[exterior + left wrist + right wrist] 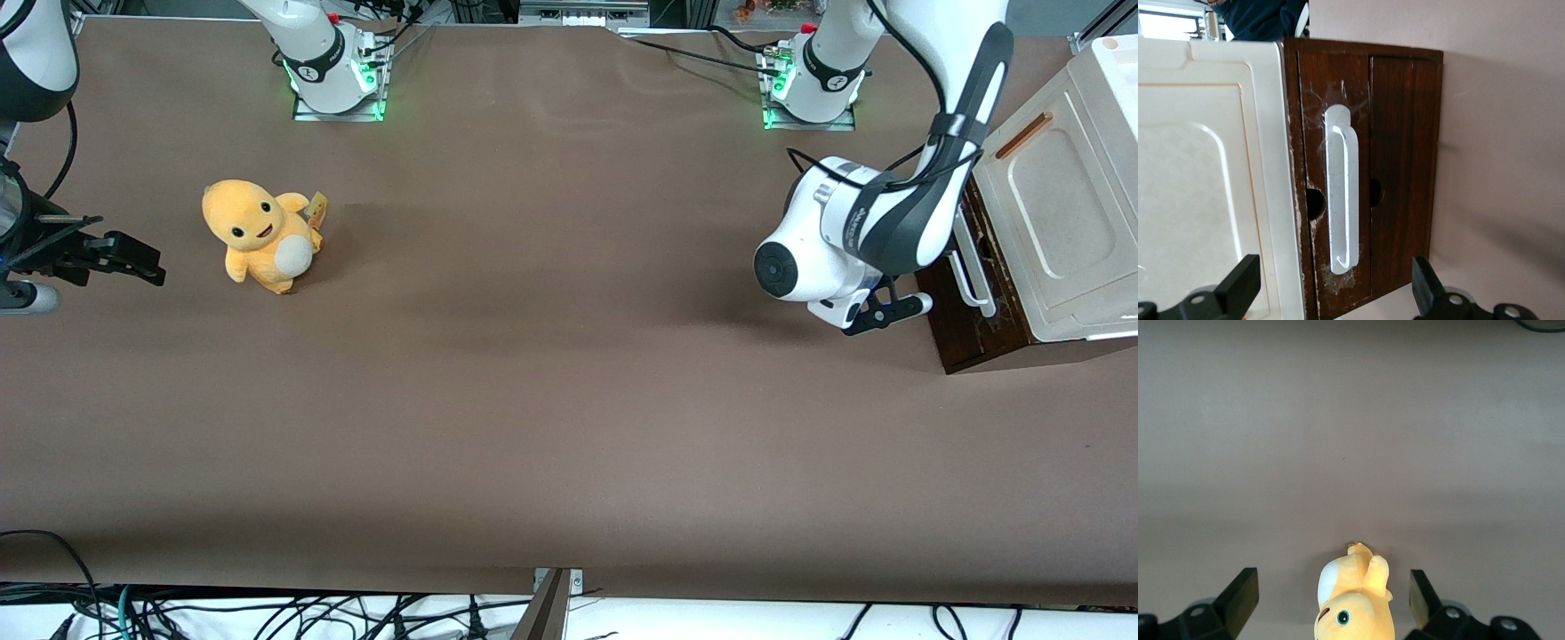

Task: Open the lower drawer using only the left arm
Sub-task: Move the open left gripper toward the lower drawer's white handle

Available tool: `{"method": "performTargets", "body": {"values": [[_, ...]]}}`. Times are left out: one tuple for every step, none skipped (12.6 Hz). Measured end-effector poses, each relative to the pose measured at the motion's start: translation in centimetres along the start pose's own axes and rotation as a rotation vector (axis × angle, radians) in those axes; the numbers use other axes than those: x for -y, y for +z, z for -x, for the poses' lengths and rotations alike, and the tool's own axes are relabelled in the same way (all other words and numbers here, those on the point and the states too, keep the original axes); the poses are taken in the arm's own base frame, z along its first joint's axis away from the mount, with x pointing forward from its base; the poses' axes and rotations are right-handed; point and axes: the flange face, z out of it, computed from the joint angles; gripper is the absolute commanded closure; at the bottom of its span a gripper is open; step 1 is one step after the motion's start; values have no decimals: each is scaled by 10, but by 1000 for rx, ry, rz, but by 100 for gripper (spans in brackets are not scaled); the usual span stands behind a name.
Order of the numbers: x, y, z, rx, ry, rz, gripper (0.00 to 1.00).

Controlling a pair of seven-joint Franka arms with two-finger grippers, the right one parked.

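Facing the lower drawer [1338, 193], the left arm's [898, 222] jaws gape wide; no writing legible.

Hidden and cut-off parts

In the front view the left arm [898, 213] covers part of the lower drawer [965, 302]. The gripper [1331, 293] is cut off by the wrist picture's edge, only its spread jaws' tips showing. The cream panel [1198, 187] also runs off that picture.
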Motion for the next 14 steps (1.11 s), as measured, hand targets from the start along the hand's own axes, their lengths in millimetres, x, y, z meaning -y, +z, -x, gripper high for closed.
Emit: {"method": "performTargets", "body": {"values": [[-5, 7, 1, 0, -11, -30, 0], [-9, 12, 2, 8, -21, -51, 0], [-13, 16, 3, 13, -32, -64, 0], [-17, 20, 3, 14, -41, -81, 0], [-21, 24, 3, 19, -47, -97, 0], [-25, 27, 3, 22, -54, -110, 0], [-30, 31, 3, 28, -57, -121, 0], [-34, 35, 4, 33, -58, -131, 0], [-39, 38, 4, 34, -54, -142, 0], [-43, 42, 3, 31, -47, -160, 0], [-47, 47, 3, 29, -38, -185, 0], [-53, 52, 3, 29, -28, -203, 0], [-58, 56, 3, 30, -19, -214, 0], [-63, 61, 3, 28, -9, -229, 0]]}}
